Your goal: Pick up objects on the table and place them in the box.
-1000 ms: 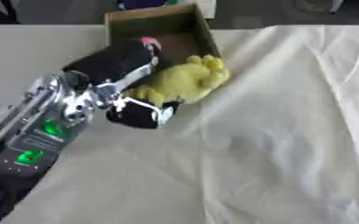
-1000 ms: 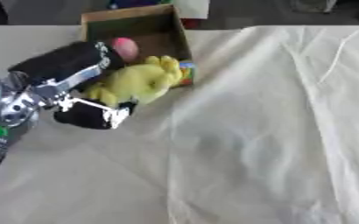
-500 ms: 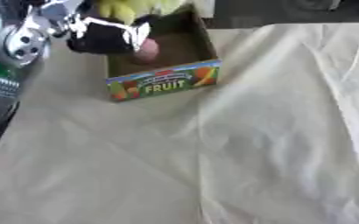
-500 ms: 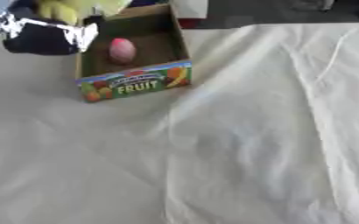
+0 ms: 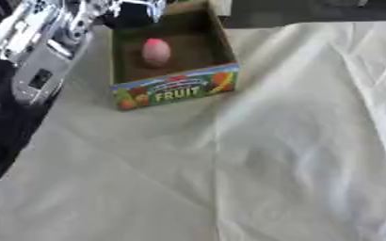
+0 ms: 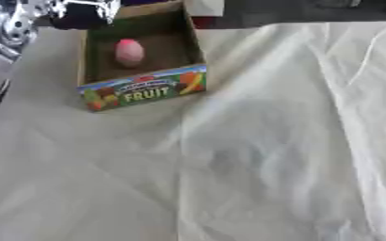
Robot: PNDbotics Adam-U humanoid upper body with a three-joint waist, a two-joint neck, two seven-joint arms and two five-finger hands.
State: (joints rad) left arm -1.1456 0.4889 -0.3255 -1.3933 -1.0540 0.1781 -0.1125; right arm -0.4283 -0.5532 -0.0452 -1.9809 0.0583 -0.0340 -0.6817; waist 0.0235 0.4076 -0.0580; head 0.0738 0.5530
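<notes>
A cardboard box (image 5: 176, 89) with a colourful "FRUIT" front stands open at the upper left of the table. One pink egg-shaped object (image 5: 155, 51) lies inside it. My left arm (image 5: 41, 44), silver and black, comes in from the left edge and reaches to the box's back left corner. Only a black and white part of my left hand (image 5: 135, 10) shows at the top edge, above that corner, and what it holds is cut off. No yellow toy shows in either view. My right hand is out of sight.
A cream cloth (image 5: 278, 160) with soft folds covers the table in front of and to the right of the box. A white object (image 6: 205, 6) stands just behind the box. Beyond the table's far edge it is dark.
My left hand carried the yellow toy up past the box's back left corner, out of the picture. The view has also shifted; the box now sits slightly higher.
</notes>
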